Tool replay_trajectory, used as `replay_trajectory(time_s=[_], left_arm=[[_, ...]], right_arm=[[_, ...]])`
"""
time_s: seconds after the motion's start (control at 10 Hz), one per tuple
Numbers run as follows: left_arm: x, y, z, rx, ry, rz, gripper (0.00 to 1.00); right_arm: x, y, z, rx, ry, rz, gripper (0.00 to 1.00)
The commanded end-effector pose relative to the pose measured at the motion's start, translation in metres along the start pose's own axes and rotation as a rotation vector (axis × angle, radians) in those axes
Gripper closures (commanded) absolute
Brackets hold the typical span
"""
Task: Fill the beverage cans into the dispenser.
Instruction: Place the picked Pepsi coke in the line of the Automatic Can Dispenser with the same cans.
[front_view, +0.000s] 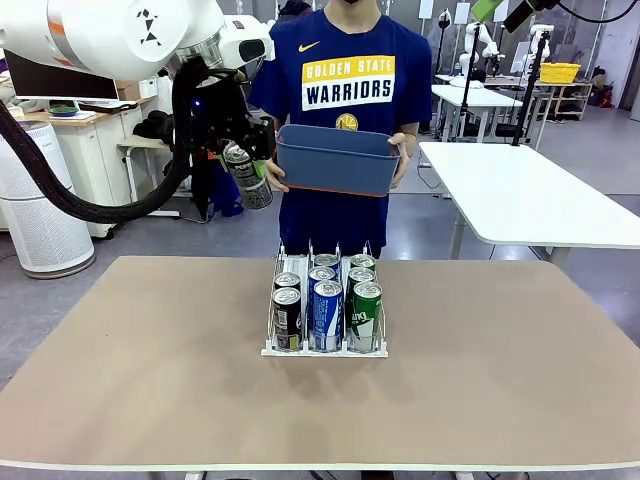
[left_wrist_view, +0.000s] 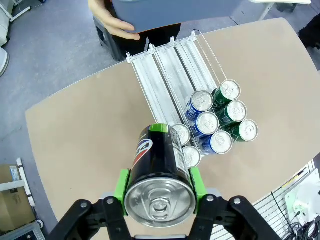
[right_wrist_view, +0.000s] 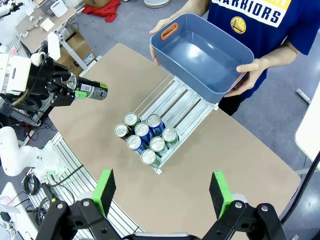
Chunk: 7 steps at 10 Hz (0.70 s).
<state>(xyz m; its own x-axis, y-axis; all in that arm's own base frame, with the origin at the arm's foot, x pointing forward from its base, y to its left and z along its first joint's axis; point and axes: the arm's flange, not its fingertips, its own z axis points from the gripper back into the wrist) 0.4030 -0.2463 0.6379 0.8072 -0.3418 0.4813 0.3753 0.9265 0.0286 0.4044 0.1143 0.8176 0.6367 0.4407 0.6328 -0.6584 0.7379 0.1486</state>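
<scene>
Your left gripper (left_wrist_view: 159, 200) has its fingers (left_wrist_view: 121, 186) closed on a dark can (left_wrist_view: 158, 172), green pads pressed to both sides, the silver top facing the wrist camera. In the front view that gripper (front_view: 243, 160) hangs high above the desk (front_view: 140, 360), the dark can (front_view: 247, 177) tilted in it, just beside the person's hand (front_view: 274, 177).

Below and beyond those fingers, the dispenser (left_wrist_view: 170, 70) stands on the desk. Its near end is stocked: two dark cans (left_wrist_view: 186, 145) in one lane, three blue cans (left_wrist_view: 206, 123) in the middle lane, three green cans (left_wrist_view: 235, 110) in the far lane. The back halves of the lanes are bare.

Your right gripper (right_wrist_view: 162, 192) is wide open, fingers (right_wrist_view: 104, 190) spread apart with nothing between them. It looks down on the dispenser (right_wrist_view: 177, 107) ahead of the fingers.

The person holds a blue-grey bin (right_wrist_view: 200, 57) with both hands past the dispenser's far end; the bin's inside shows no cans. In the front view the bin (front_view: 335, 160) is above the desk's far edge.
</scene>
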Motion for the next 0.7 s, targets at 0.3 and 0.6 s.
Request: replay_trajectory(time_s=[0.3, 0.6], left_arm=[[0.003, 0.006, 0.003, 0.005, -0.016, 0.007, 0.42], [-0.019, -0.018, 0.003, 0.02, 0.009, -0.048, 0.42]], right_arm=[[-0.001, 0.0, 0.0, 0.0, 0.0, 0.0, 0.0], [-0.001, 0.0, 0.0, 0.0, 0.0, 0.0, 0.0]])
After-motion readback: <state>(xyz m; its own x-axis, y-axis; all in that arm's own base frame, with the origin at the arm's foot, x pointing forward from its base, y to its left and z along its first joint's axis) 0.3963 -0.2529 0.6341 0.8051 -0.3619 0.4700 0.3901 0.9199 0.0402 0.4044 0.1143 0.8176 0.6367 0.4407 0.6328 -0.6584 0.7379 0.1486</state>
